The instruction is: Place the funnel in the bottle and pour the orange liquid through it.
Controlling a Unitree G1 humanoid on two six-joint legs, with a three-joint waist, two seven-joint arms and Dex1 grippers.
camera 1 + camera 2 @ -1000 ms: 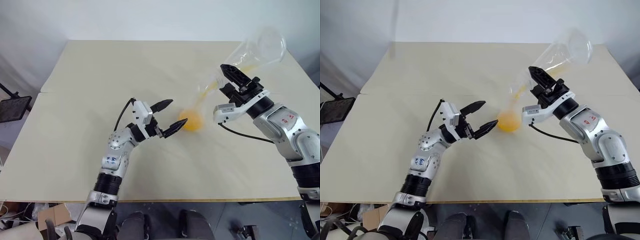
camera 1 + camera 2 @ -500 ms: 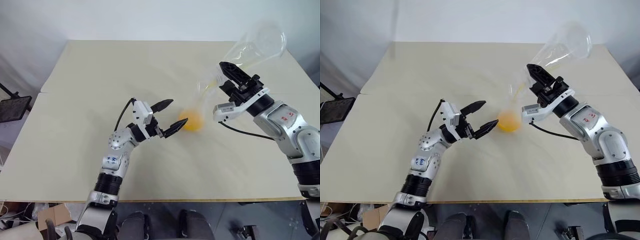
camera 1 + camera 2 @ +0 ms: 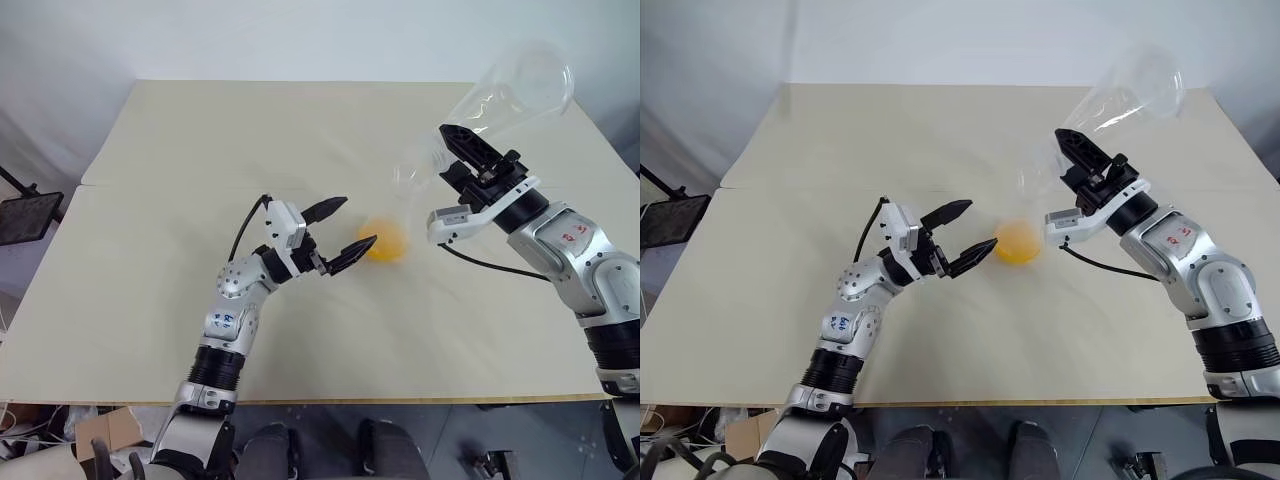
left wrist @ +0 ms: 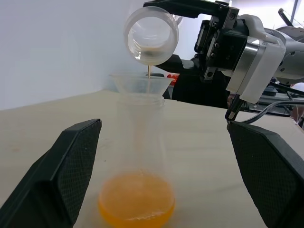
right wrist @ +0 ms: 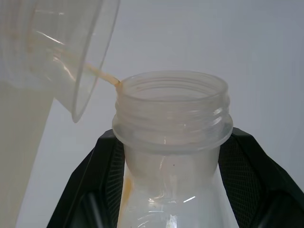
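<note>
The bottle (image 4: 140, 137) stands upright on the table with the orange liquid (image 3: 384, 241) pooled in its round base. The funnel (image 4: 141, 83) sits in its neck. My left gripper (image 3: 358, 221) is open, one finger on either side of the bottle's base, apart from it. My right gripper (image 3: 450, 155) is shut on the neck of a clear pouring vessel (image 3: 515, 90), tipped steeply mouth-down over the funnel. A thin orange trickle (image 5: 102, 75) runs from its threaded mouth (image 5: 173, 107) into the funnel. The tipped vessel looks nearly drained.
The beige table (image 3: 200, 130) has a seam running across its left half. A black stand (image 3: 25, 215) sits off the table's left edge. Open tabletop lies to the left and in front of the bottle.
The orange stream from the tipped vessel has thinned to a trickle, and the orange inside that vessel has run out. Neither arm has moved.
</note>
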